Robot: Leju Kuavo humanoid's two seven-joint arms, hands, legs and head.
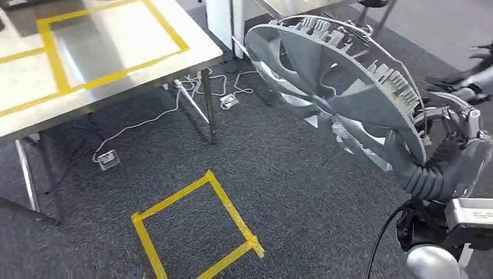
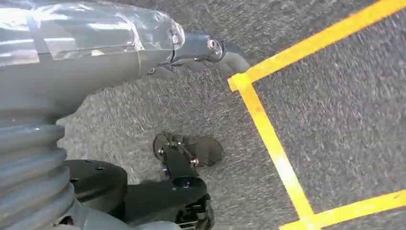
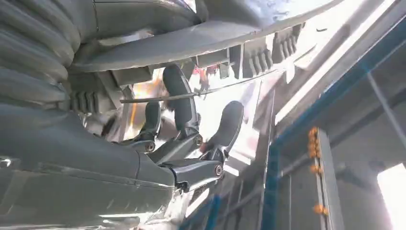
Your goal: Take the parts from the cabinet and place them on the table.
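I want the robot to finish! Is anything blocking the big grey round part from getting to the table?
Nothing visible does. The right hand holds the round grey part up over the carpet. Between it and the table lies open air; white cables lie low on the floor beneath.

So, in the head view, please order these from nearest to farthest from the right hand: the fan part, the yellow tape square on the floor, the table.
1. Fan part: held by the right hand.
2. Yellow tape square: on the floor, lower centre.
3. Table: far left.
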